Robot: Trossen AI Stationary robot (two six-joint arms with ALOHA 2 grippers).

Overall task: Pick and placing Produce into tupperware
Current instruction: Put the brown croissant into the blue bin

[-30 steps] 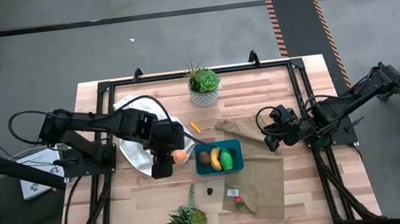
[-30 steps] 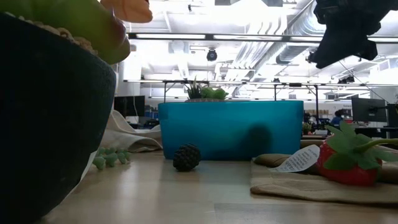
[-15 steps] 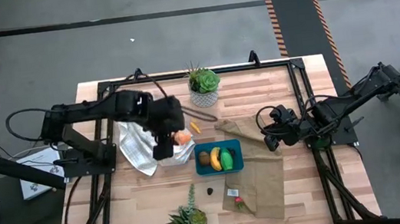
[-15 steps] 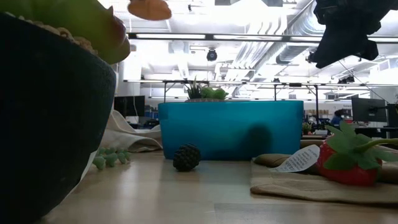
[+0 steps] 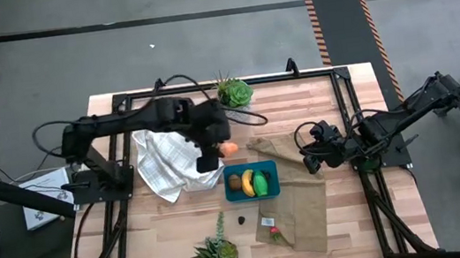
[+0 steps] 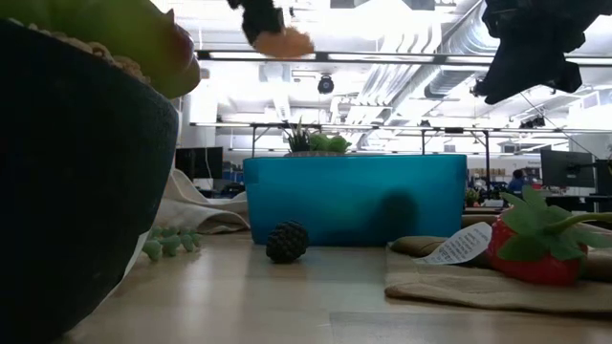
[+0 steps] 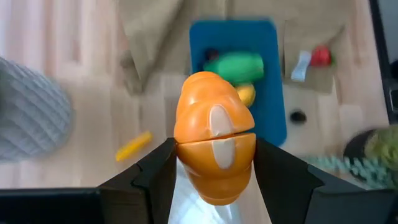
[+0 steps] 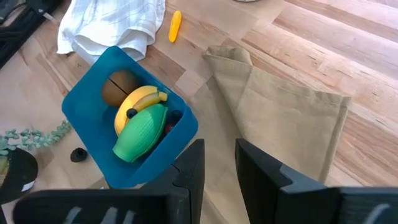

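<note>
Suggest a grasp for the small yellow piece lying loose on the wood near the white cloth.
Judging from above: the yellow piece is a short, slim stick lying flat and slantwise on the table. Come straight down and pinch across its narrow width at mid-length, fingers turned square to its long axis. The left gripper, shut on the orange piece, hangs closest.
</note>
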